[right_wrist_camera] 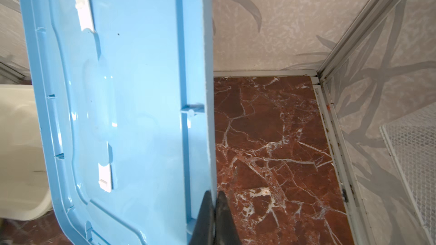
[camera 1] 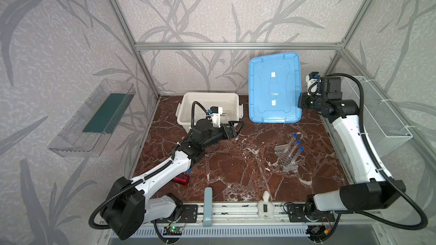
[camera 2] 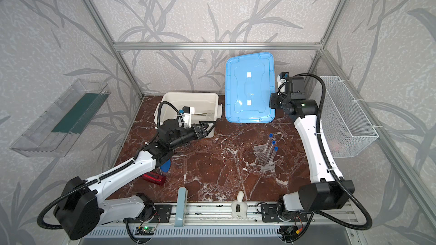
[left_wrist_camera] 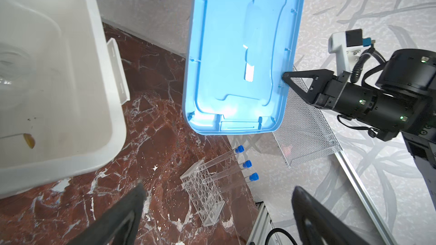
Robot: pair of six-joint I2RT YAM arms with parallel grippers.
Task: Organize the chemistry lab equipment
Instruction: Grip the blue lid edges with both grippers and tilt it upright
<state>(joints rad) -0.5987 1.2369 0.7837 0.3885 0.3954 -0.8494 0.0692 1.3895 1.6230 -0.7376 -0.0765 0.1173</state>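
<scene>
- Right gripper [right_wrist_camera: 214, 195] pinches the blue lid's [camera 1: 274, 88] edge, holding it upright
- Left gripper [camera 1: 240, 127] gapes empty beside the white bin [camera 1: 210, 94]
- Blue-capped test tubes [camera 1: 294, 149] lean in the clear perforated rack [camera 1: 283, 155]

Nothing written can be read in any view: no word, number or brand. In both top views a small pale mark [camera 1: 207, 218] sits at the foot of the grey-blue upright piece [camera 1: 208, 199] on the front rail [camera 1: 236, 211], and a dark tag [camera 1: 265, 207] on the white figure [camera 1: 266, 199] beside it; both are too small to make out.
</scene>
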